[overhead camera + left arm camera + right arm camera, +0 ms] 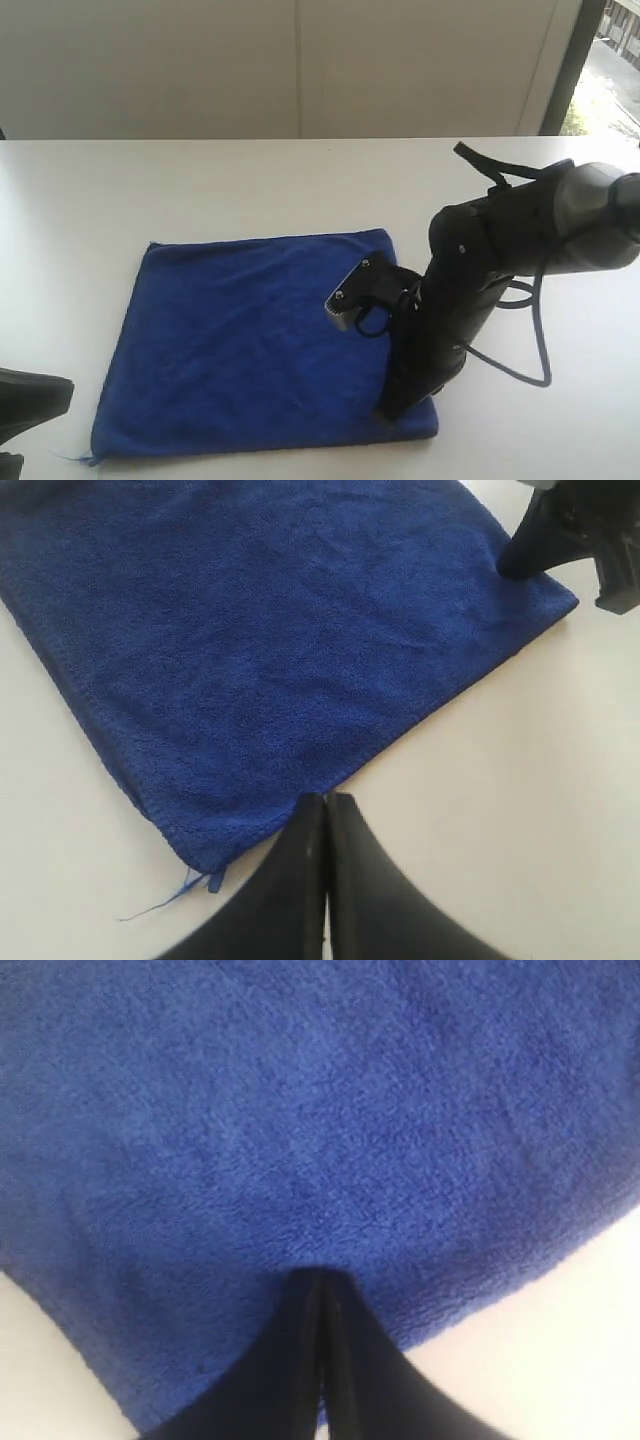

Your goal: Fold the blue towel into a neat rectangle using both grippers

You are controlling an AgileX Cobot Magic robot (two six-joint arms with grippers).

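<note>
Towel [250, 330] lies flat at lower centre. My right gripper [322, 1278], fingers together, stands on its lower-right corner; my left gripper [326, 798], closed on nothing, sits just beside the lower-left corner.

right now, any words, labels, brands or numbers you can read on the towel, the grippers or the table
None can be read.
The towel is plain blue, with no tag in view.
The table shows no print.
The left gripper and right gripper are plain black.
The grey module shows no legible marking.

Right tool [386, 411] at blue towel's [230, 340] corner
</note>
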